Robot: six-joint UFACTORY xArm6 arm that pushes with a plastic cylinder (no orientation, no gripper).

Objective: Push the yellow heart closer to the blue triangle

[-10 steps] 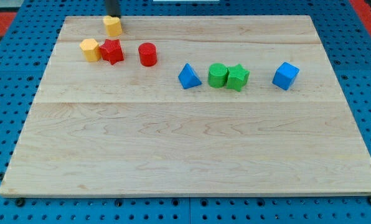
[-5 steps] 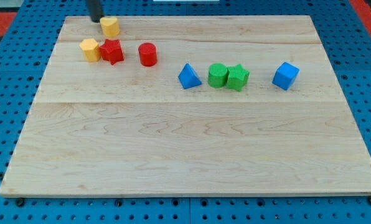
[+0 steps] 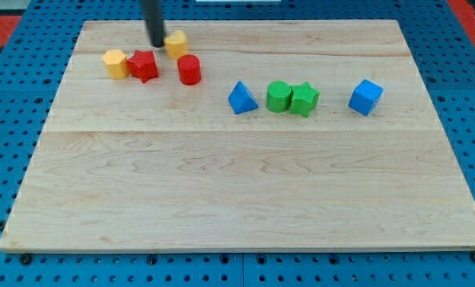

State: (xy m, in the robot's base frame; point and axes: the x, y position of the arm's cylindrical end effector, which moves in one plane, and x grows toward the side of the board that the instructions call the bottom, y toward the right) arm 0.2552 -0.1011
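Note:
The yellow heart (image 3: 176, 42) lies near the view's top on the wooden board (image 3: 237, 183), just above the red cylinder (image 3: 189, 69). My tip (image 3: 157, 44) stands right at the heart's left side, touching or nearly touching it. The blue triangle (image 3: 241, 98) lies to the heart's lower right, about a sixth of the board's width away.
A yellow hexagonal block (image 3: 115, 63) and a red star (image 3: 143, 65) sit left of the red cylinder. A green cylinder (image 3: 279, 96) and a green star (image 3: 304, 99) lie right of the blue triangle. A blue cube (image 3: 366, 96) is farther right.
My tip went round to the heart's left side and moved right, and the yellow heart slid right and slightly down, now above the red cylinder. Other blocks stayed put.

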